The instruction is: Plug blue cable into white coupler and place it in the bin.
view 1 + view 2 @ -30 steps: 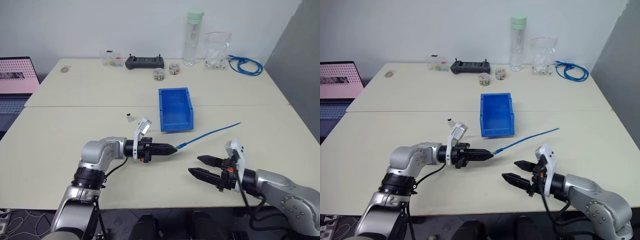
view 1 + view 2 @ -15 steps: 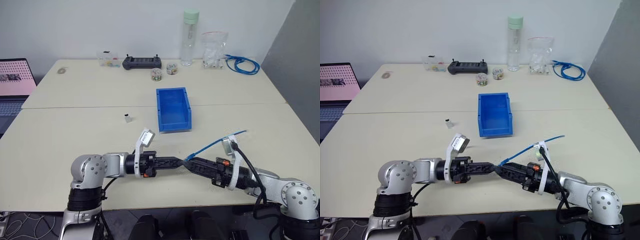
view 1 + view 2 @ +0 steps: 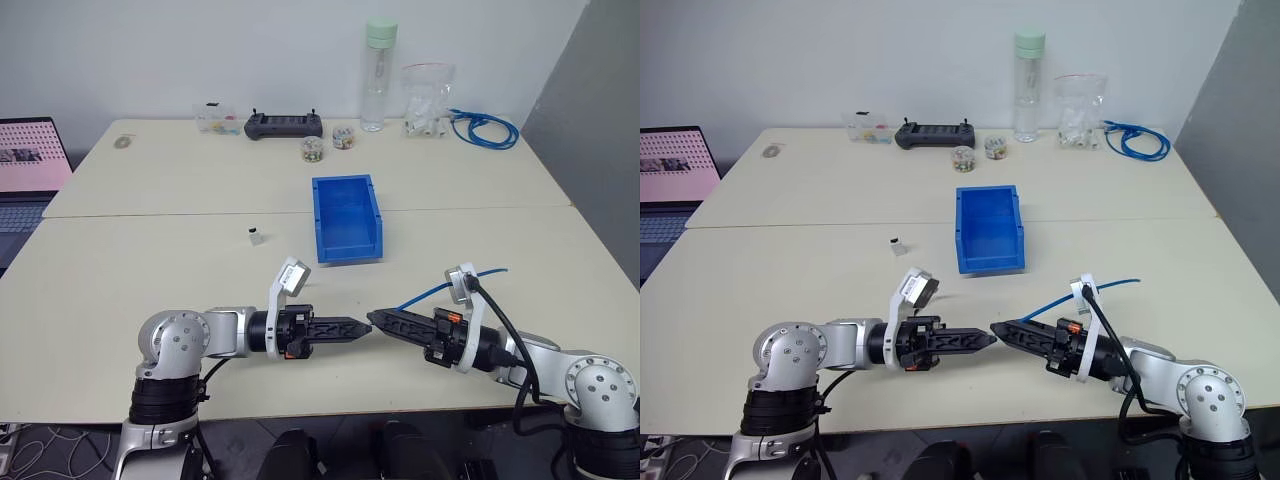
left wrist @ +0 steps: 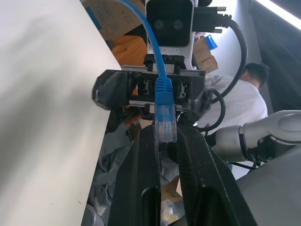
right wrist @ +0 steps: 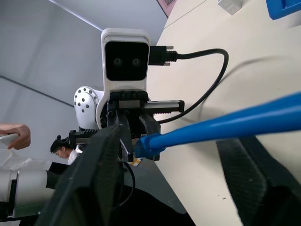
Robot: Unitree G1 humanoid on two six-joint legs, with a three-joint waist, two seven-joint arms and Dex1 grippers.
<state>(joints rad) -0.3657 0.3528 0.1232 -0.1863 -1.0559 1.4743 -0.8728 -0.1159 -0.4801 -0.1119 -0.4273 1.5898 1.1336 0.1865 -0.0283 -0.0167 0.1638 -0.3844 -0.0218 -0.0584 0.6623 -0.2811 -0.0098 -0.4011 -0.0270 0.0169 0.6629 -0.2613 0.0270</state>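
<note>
The left gripper (image 3: 362, 328) is clamped on the clear plug at the near end of the blue cable (image 4: 163, 89), which the left wrist view shows pinched between its two fingers. The right gripper (image 3: 376, 320) meets it tip to tip over the near edge of the table (image 3: 120, 300), its fingers apart on either side of the cable just behind the plug in the right wrist view, not yet pressing on it.

The cable runs back along the right arm, its free end (image 3: 495, 270) lifted toward the right edge. It looks light and limp, likely to sag and swing, so the best hold is probably the stiff moulded boot behind the plug; the clear plug and its latch look fragile under a hard squeeze.

The white coupler (image 3: 257, 237) sits alone at mid-table, to the left of the bin (image 3: 347, 216) and well apart from both grippers. It is tiny and probably easy to knock away.

Bare tabletop lies all around it. A controller, jars, a bottle, a bag and a coiled cable stay by the far edge, and a laptop by the left edge.
</note>
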